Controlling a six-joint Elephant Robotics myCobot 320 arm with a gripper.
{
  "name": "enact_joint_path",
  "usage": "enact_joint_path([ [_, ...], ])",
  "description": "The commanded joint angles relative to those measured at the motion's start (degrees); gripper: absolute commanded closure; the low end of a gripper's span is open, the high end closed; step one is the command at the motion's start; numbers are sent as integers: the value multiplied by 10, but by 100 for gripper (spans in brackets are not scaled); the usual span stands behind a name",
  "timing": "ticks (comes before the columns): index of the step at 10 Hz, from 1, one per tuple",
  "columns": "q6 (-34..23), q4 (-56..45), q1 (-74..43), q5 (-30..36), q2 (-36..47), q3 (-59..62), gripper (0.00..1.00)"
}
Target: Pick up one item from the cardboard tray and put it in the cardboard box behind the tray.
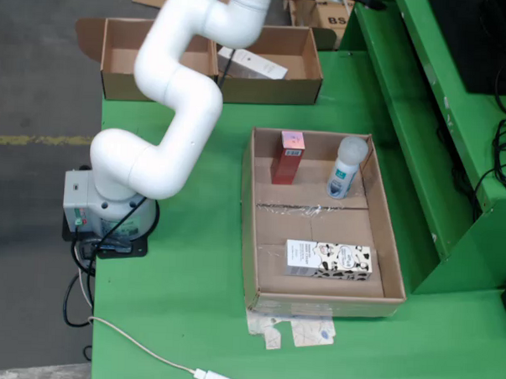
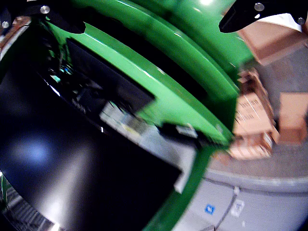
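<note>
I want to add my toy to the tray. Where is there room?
The tray has a bare middle strip, between the red box and bottle at the back and the spotted carton in front. Left of the carton is free too. The back end is crowded.

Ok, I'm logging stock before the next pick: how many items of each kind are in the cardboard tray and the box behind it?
Red carton, upright in the tray: 1
White bottle, upright in the tray: 1
Cow-patterned carton, lying flat in the tray: 1
White carton, in the box behind: 1
Total: 4
</note>
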Motion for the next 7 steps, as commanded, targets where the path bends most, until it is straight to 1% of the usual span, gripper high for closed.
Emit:
enact_joint_path([
  [1,18,-534,-637,312,204,14,0],
  [2,-32,-398,-719,302,150,14,0],
  [3,-32,-398,-719,302,150,14,0],
  [4,-102,-154,-766,193,52,14,0],
  [7,-102,-154,-766,193,52,14,0],
])
